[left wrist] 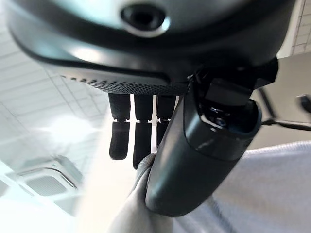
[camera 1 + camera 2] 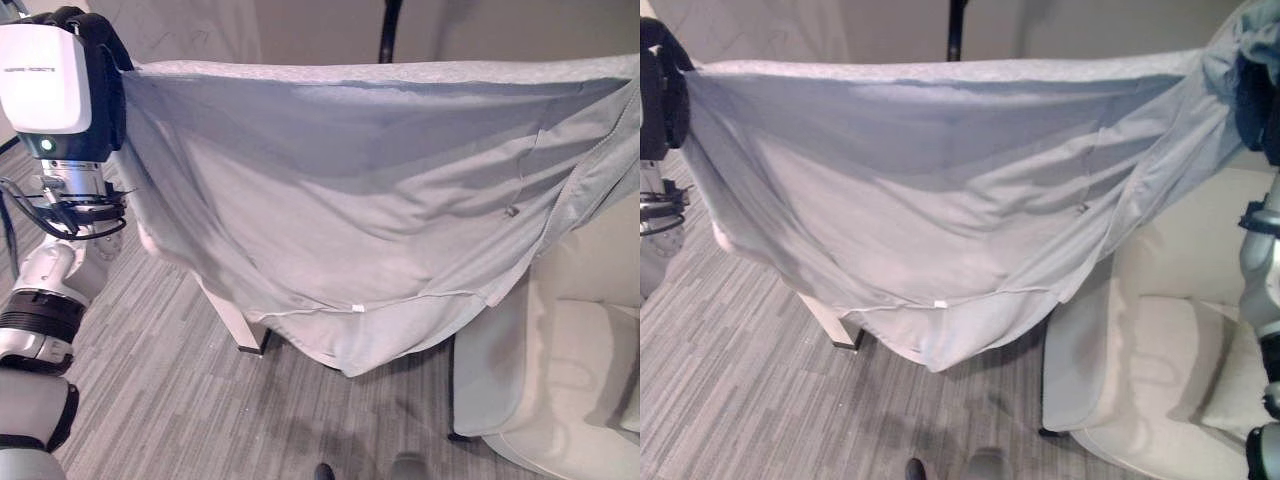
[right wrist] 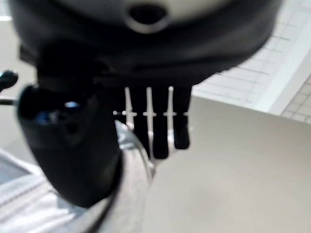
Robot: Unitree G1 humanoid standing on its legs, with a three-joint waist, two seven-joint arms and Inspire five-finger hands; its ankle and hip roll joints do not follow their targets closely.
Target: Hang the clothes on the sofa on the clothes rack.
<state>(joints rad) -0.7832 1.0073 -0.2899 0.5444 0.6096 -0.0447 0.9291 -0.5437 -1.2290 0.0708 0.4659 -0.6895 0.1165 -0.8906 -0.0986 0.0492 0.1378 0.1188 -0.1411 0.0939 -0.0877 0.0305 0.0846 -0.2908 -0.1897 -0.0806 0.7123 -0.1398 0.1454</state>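
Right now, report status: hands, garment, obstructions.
Left hand and right hand each pinch a top corner. Grey garment spread high between them, above the sofa. Rack pole behind; nothing blocking.

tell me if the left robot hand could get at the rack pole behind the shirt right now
Probably not. The left robot hand is pinching a corner of the grey shirt, and the stretched shirt hangs between it and the dark pole. It would likely have to let go first.

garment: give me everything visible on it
The garment is pale grey-blue thin cloth, held spread wide in the air, top edge taut, middle sagging to a hemmed lower edge with a small white tag. The left hand and right hand each pinch a top corner. It hangs before the sofa.
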